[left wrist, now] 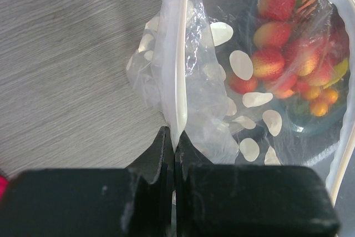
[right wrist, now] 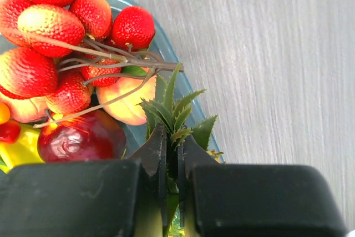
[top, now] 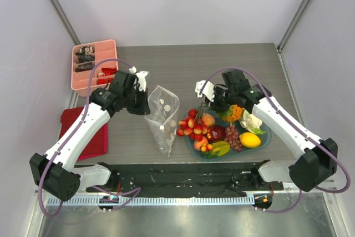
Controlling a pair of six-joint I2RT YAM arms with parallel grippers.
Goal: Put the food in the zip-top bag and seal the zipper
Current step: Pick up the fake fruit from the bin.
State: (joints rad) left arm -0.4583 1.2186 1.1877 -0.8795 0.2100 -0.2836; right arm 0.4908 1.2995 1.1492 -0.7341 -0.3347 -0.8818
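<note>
"Right wrist showed the right gripper [right wrist: 172,151] pinched shut on the pineapple [right wrist: 173,116] leaves, above the plate [top: 266,140] at the bag's three o'clock," said Ana.

"Left gripper [left wrist: 173,144] was clamped on the zipper [left wrist: 180,54], bag [left wrist: 233,98] mouth gaping. I'd lift straight and slowly, since leaves could slip," said Ben.

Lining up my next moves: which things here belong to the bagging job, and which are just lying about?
Job: bag, its zipper pinched by left gripper; pineapple, leaves in right gripper; berries, lemon, grapes on plate.
Lying about: pink tray, red cloth.
</note>
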